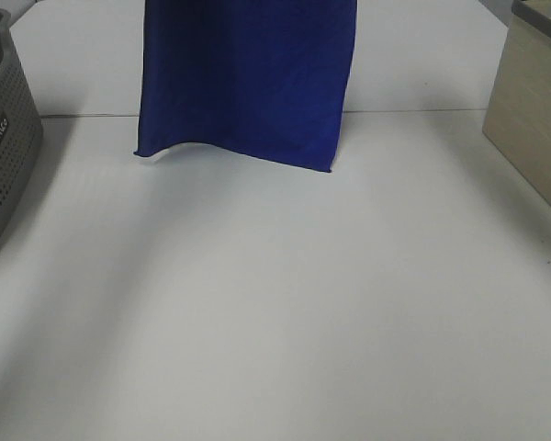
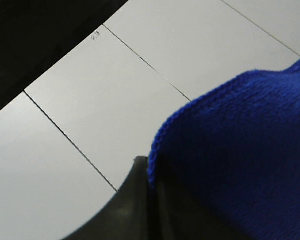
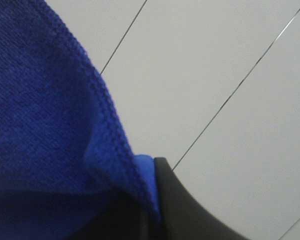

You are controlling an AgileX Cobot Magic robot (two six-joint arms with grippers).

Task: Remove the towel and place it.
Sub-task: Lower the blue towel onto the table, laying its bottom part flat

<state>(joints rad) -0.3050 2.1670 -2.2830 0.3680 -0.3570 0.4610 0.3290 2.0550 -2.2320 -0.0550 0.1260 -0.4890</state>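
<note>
Exterior high view: royal-blue towel point(image 1: 248, 73) hanging as a flat sheet at the far middle of the white table point(image 1: 275, 312), its upper part cut off by the top of the frame; lower hem running slightly downhill from the left corner to the right corner; a thin white strip point(image 1: 163, 153) along the hem at the lower left corner; whether the hem touches the tabletop cannot be told. Grey perforated basket point(image 1: 5, 138) at the left edge of the table, well apart from the towel; pale wood-look box point(image 1: 533, 129) at the right edge, likewise well apart. Neither arm appears in this view.

Left wrist view: left gripper point(image 2: 151, 190) closed, its dark fingers meeting along a narrow seam; the plush edge of the towel point(image 2: 240, 160) enters that seam and drapes over one finger, so the gripper is clamped on the cloth. Behind lies a white panelled surface point(image 2: 115, 90) crossed by thin dark joints, with a black area at one corner of the picture.

Right wrist view: right gripper point(image 3: 152, 200) closed in the same manner; the stitched border of the towel point(image 3: 40, 125) folds down into the seam between the dark fingers, a lighter blue fold showing just beside the fingertip; the cloth is pinched there. The same kind of white panelled surface fills the background.

Position of the task object: suspended by two upper points, one in each gripper, with its free lower edge low over the far half of the table, between basket and box.
</note>
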